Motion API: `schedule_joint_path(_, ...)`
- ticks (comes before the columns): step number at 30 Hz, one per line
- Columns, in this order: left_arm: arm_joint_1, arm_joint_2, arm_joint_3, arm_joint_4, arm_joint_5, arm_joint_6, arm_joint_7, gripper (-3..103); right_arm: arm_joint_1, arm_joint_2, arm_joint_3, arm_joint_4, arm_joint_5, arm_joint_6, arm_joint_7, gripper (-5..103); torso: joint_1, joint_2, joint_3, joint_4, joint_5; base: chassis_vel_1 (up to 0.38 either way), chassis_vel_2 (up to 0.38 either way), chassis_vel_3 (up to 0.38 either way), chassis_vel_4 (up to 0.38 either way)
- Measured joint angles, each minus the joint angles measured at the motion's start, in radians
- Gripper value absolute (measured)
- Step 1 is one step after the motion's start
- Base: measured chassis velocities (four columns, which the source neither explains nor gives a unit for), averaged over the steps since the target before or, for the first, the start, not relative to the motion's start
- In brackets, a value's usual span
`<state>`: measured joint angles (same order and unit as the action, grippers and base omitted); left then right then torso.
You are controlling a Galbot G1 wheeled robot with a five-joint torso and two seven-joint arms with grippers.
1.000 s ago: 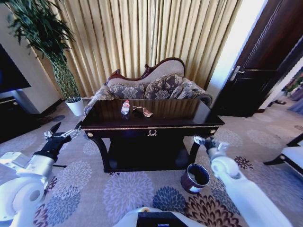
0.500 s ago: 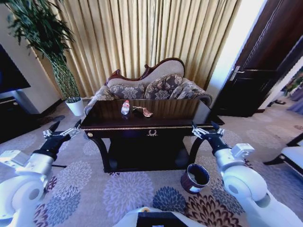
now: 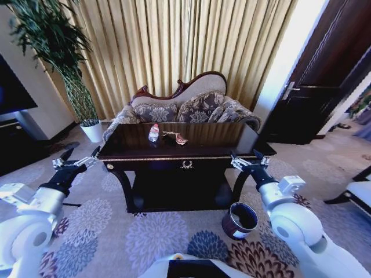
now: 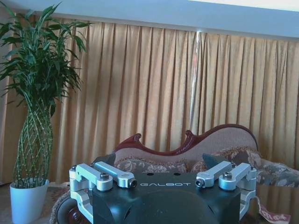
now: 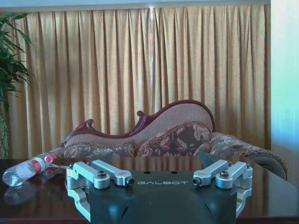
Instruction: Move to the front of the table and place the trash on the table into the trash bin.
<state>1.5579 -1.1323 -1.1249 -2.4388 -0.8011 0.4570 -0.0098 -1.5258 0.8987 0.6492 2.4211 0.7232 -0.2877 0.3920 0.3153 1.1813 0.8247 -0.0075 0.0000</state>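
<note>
Head view, left to right: the left gripper [image 3: 74, 163] hovers off the table's [image 3: 232, 142] left end, jaws spread, holding nothing. On the tabletop's far side, left of centre, the bottle [image 3: 153, 132] points its red cap away from the robot, the wrapper [image 3: 175, 137] just right of it. The right gripper [image 3: 250, 161], open and empty, hangs at the near right corner; the trash bin [image 3: 240, 220] stands below it. Neither arm looks clearly nearer the bottle
</note>
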Motion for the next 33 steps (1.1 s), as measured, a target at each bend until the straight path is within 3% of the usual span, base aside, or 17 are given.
schedule_joint_path(21,0.006,-0.008,-0.003,-0.005,0.001,-0.005,0.001,100,0.003,-0.006,-0.034,0.000,-0.013,0.002,0.033,100,0.001,0.000,0.000,-0.0001,0.0001,-0.131,0.122,0.130,-0.126)
schedule_joint_path(24,0.014,-0.015,-0.005,-0.008,0.001,-0.007,0.003,100,0.017,-0.033,-0.040,0.000,0.014,0.003,0.041,100,0.000,0.000,0.000,-0.0001,0.0000,0.000,0.000,0.000,0.000)
schedule_joint_path(33,0.022,-0.039,0.007,-0.030,0.009,-0.009,0.005,100,0.126,-0.208,-0.080,-0.012,0.182,-0.005,0.047,100,0.000,0.000,0.000,0.0001,0.0001,0.000,0.000,0.000,0.000)
